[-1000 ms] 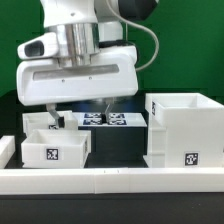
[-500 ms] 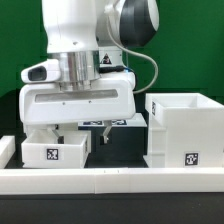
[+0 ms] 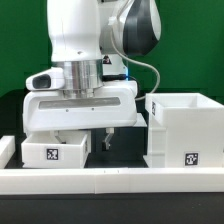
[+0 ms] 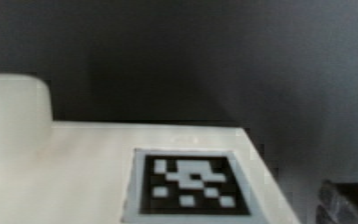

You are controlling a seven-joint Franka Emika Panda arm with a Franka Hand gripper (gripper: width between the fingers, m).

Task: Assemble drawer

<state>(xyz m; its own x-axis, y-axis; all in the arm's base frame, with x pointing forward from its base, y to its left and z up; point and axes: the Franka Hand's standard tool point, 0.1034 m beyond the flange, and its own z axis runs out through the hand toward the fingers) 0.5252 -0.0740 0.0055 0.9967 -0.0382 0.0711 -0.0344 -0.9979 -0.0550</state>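
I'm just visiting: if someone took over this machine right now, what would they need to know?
Gripper: open, holding nothing, low over the small box, one finger beside its wall on the exterior view's right.
Big box: stands on the exterior view's right, apart from the small box.
Done: nothing joined yet.
Left: grasp the small box, likely fit it into the big box.
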